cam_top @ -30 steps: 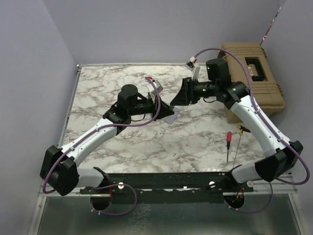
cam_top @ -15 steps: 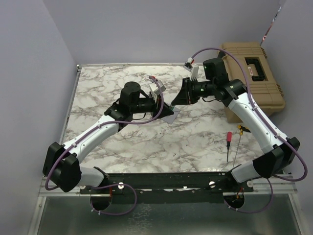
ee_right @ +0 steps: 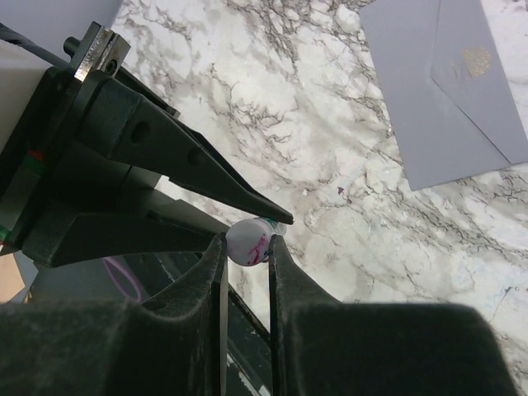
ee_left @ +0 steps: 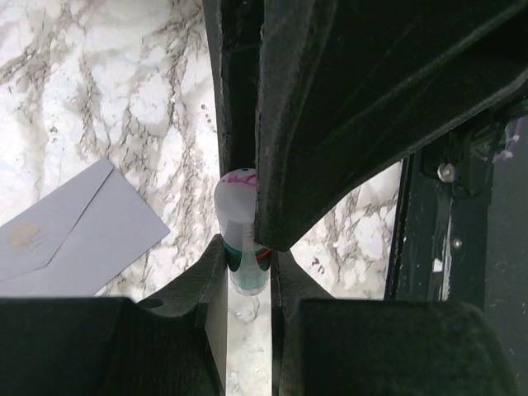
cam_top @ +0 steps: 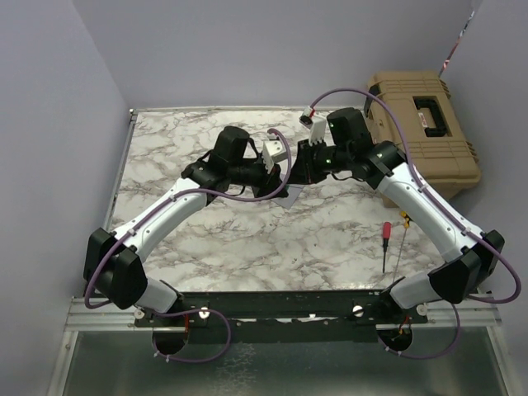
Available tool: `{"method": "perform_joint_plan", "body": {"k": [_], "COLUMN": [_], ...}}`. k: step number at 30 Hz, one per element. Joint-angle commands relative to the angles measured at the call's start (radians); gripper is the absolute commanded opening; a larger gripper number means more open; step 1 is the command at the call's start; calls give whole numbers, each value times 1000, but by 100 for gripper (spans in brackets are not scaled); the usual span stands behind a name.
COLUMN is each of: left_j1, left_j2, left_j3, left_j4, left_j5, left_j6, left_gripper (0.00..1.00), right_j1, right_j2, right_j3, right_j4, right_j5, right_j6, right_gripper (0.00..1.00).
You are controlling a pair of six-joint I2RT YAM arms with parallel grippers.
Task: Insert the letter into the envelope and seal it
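The grey-lavender envelope (ee_left: 70,235) lies flat on the marble table, flap folded down, a small gold mark on it; it also shows in the right wrist view (ee_right: 450,91) and as a corner under the arms in the top view (cam_top: 289,196). The tan letter is not in view. My left gripper (ee_left: 246,262) is shut on the green-and-white body of a glue stick (ee_left: 239,223). My right gripper (ee_right: 247,244) is shut on its white, pink-smeared cap end (ee_right: 247,239). The two grippers meet tip to tip (cam_top: 290,167) above the table beside the envelope.
A tan tool case (cam_top: 425,124) stands off the table's back right corner. A red-handled screwdriver (cam_top: 384,243) and a thin yellow-tipped tool (cam_top: 404,223) lie at the right front. The dark base rail (cam_top: 289,305) runs along the near edge.
Both arms have come down a little. The right gripper, partly open a second ago, has closed on the end of the glue stick held by the left gripper.
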Motion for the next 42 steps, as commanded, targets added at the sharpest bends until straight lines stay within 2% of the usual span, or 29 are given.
{"method": "perform_joint_plan", "body": {"k": [1, 10, 17, 21, 22, 27, 34, 38, 42], "left_j1": [-6, 8, 43, 49, 52, 58, 58, 61, 61], "left_j2": [-32, -60, -87, -121, -131, -190, -244, -255, -246], "left_j3": [200, 229, 188, 87, 56, -112, -237, -264, -302], "left_j4": [325, 315, 327, 325, 323, 319, 322, 332, 362], "left_j5": [-7, -26, -13, -12, -13, -42, -61, -70, -115], "left_j6": [121, 148, 82, 45, 31, -24, -98, -180, -354], "left_gripper": [0, 0, 0, 0, 0, 0, 0, 0, 0], "right_j1": [104, 141, 151, 149, 148, 110, 62, 61, 60], "right_j2": [48, 67, 72, 55, 51, 48, 19, -57, -99], "right_j3": [-118, -215, -172, -78, -46, 119, 257, 187, 101], "right_j4": [-198, -217, -210, -173, -166, -138, -25, 48, 45], "right_j5": [-38, 166, 250, 261, 264, 263, 299, 334, 383], "right_j6": [50, 96, 136, 184, 188, 225, 339, 376, 407], "right_gripper": [0, 0, 0, 1, 3, 35, 64, 67, 67]}}
